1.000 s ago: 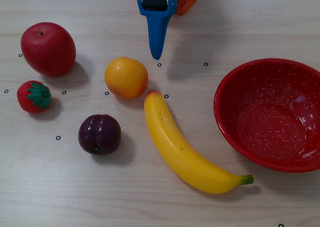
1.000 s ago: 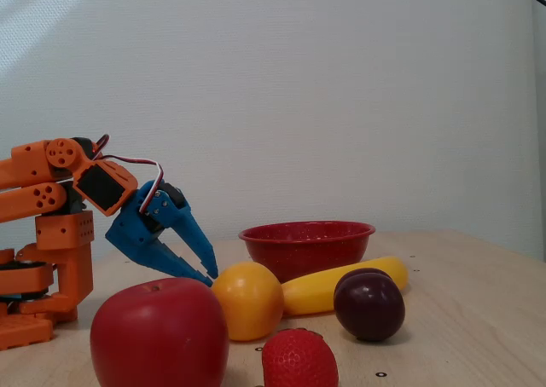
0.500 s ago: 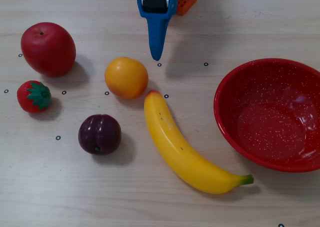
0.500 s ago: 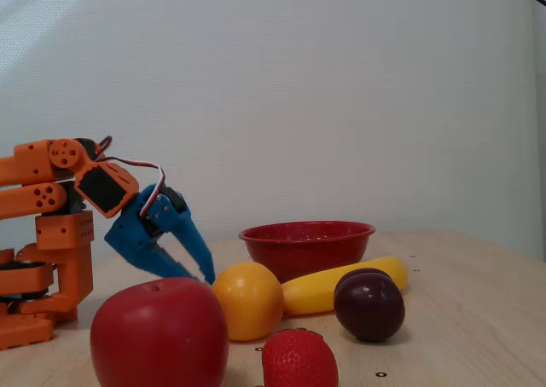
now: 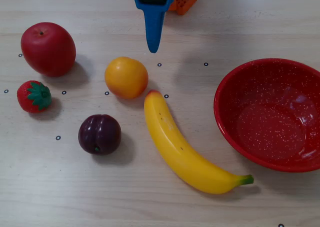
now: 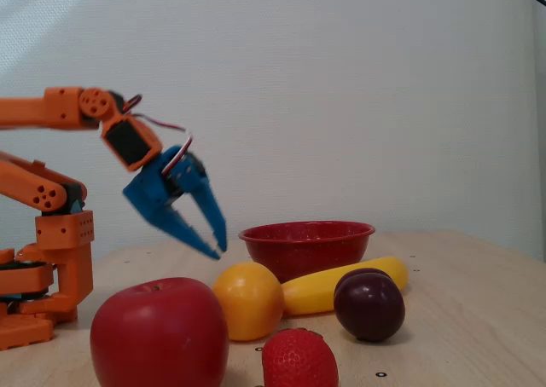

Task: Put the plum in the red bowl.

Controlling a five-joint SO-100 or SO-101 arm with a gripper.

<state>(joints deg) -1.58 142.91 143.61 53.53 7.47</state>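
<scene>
- Probably light, hard and slick, that plum (image 5: 99, 133); best pinched across its widest middle.
- Blue tool (image 6: 217, 246) at twelve o'clock, slightly parted, grasping nothing.

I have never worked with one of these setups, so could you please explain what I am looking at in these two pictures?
It is a small orange robot arm with a blue two-finger gripper, bolted to a wooden table. One fixed view looks straight down on the table; the other stands low at the table's edge and looks sideways.

On the table lie toy fruits: a red apple, a strawberry, an orange, a long banana and a dark purple plum. On the right of the top-down view sits a speckled red bowl, which is empty.

The gripper holds nothing. In the side view it hangs in the air above the table, its fingers slightly parted, pointing down toward the orange. The plum lies untouched on the table, apart from the bowl.
</scene>
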